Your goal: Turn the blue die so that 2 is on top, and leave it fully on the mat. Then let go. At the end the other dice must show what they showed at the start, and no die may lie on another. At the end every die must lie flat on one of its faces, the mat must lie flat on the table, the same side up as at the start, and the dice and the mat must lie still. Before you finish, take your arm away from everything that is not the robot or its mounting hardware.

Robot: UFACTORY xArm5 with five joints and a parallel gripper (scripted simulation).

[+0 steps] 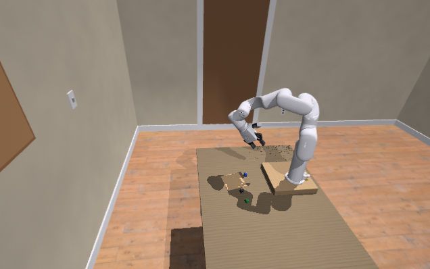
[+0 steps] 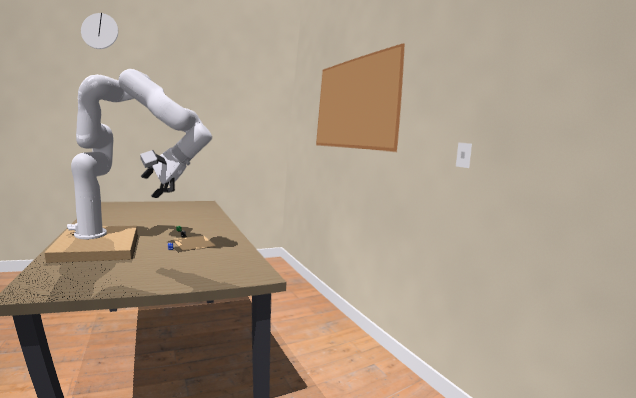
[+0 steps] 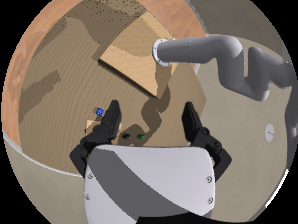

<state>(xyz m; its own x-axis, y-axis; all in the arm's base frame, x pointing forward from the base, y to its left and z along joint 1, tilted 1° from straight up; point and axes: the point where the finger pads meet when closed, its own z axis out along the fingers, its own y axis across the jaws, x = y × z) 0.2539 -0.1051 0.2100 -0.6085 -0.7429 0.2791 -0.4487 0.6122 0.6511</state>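
Observation:
The small blue die (image 1: 245, 174) (image 2: 170, 245) (image 3: 99, 112) lies at a corner of the tan mat (image 1: 231, 181) (image 2: 196, 243). I cannot tell whether it rests fully on the mat, and its top face is too small to read. A black die (image 1: 241, 190) (image 2: 183, 234) (image 3: 125, 137) lies just off the mat's edge. A green die (image 1: 247, 201) (image 2: 178, 228) (image 3: 140, 139) lies a little beyond it on the table. My gripper (image 1: 257, 144) (image 2: 152, 184) (image 3: 151, 108) is open and empty. It hangs high above the table, tilted down, well away from the dice.
The arm stands on a wooden base board (image 1: 274, 177) (image 2: 90, 250) (image 3: 127, 63) beside the mat. The table (image 1: 270, 236) (image 2: 200, 280) stands near the left wall, and its edges drop to the wooden floor.

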